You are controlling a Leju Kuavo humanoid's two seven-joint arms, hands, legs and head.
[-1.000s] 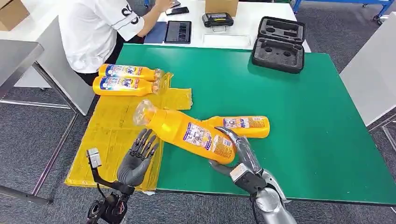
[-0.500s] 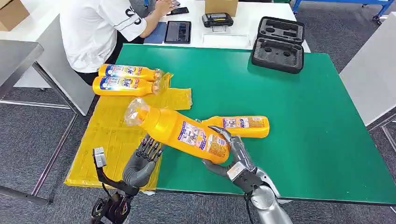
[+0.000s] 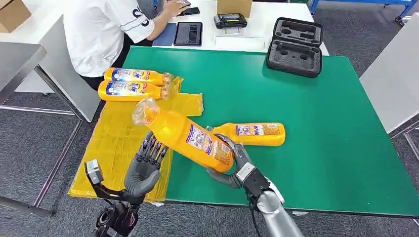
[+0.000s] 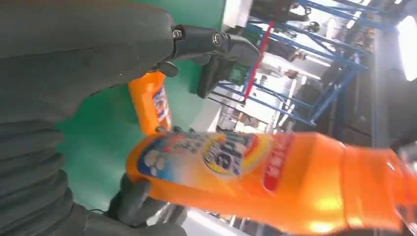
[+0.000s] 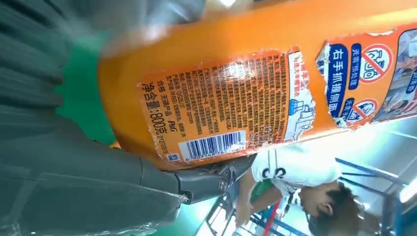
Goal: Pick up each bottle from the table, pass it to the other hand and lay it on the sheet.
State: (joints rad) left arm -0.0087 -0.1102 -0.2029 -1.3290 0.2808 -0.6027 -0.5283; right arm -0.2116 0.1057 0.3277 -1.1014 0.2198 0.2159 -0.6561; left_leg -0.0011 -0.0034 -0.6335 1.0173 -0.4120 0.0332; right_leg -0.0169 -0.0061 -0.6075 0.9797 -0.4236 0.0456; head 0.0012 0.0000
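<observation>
My right hand (image 3: 236, 164) grips the base of an orange bottle (image 3: 185, 136) and holds it in the air, tilted with its clear cap up and to the left, over the edge of the yellow sheet (image 3: 118, 143). The bottle's label (image 5: 221, 103) fills the right wrist view. My left hand (image 3: 144, 168) is open, fingers spread, just under the bottle's neck and shoulder, not gripping it; the left wrist view has the bottle (image 4: 275, 177) close ahead of the hand (image 4: 88, 59). A second orange bottle (image 3: 254, 134) lies on the green table (image 3: 321, 128). Two more bottles (image 3: 133, 84) lie on the sheet's far end.
A person in a white shirt (image 3: 101, 34) sits at the table's far left corner. A black foam case (image 3: 295, 47) stands at the back of the green table. A tablet (image 3: 188, 33) and a small black device (image 3: 230, 20) lie on the white table behind.
My right hand has carried the bottle left, raising its cap end. My left hand has risen closer under the bottle.
</observation>
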